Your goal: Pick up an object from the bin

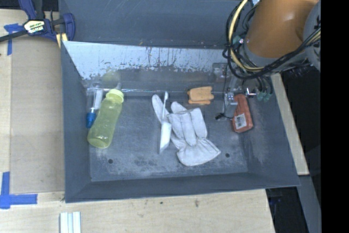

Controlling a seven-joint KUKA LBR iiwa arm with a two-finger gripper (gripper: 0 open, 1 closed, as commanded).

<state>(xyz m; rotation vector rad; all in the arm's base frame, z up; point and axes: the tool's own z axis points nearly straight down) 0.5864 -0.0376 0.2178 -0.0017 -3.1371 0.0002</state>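
The grey metal bin [163, 19] has sloping walls and a flat, scuffed floor, and the far wall is streaked with dark drips. The arm enters at 2 o'clock under a smooth, rounded orange cover [278, 19], with black and yellow cables [235, 54] looped beside it.

The end effector [233, 100] hangs low over the floor at 3 o'clock. How far it is open cannot be told, and nothing can be seen in its hold. Just beside it, toward 5 o'clock from it, lies a flat reddish-brown rectangular block [242, 117] with a pale label at its near end. Whether the two are touching is unclear.

At 1 o'clock from the floor's centre, near the far wall, sits a small tan block [200, 95] with a spongy look and rounded corners. A limp white cloth glove [191, 133], wrinkled and flopped flat, covers the middle toward 6 o'clock. A slim white plastic utensil [164, 128] lies along its 9 o'clock edge.

At 9 o'clock rests a translucent yellow-green plastic bottle [105, 120] on its side, with its cap toward the far wall. A thin pen-like stick with a blue end [94, 109] lies alongside it.
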